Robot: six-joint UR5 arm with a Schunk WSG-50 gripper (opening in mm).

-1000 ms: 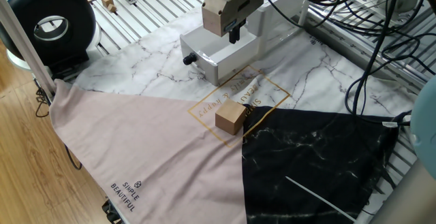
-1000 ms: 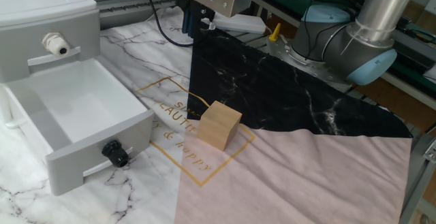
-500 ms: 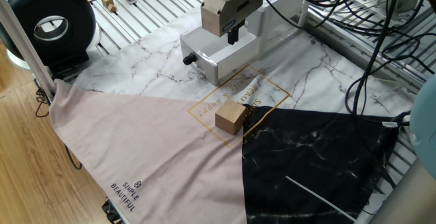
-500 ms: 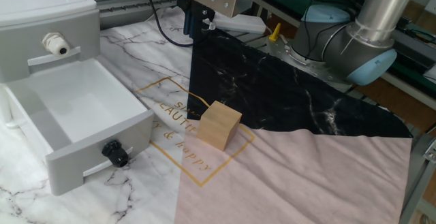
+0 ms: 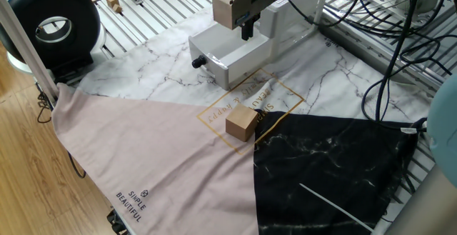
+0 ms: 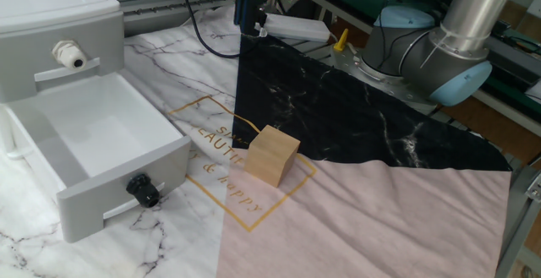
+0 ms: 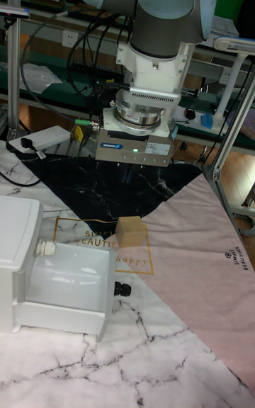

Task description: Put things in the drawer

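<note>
One cube on the cloth, one open drawer

A single tan cube point(image 6: 272, 156) sits mid-frame on the gold-printed square of the cloth point(image 6: 355, 219), just right of the one white drawer point(image 6: 101, 155), pulled open with its black knob point(image 6: 144, 191) facing forward; the cloth reads "SIMPLE BEAUTIFUL" at lower left of one fixed view; the end effector point(image 5: 248, 29) hangs high above the counter, fingers' spacing impossible to tell, bare cloth all round the cube
</note>
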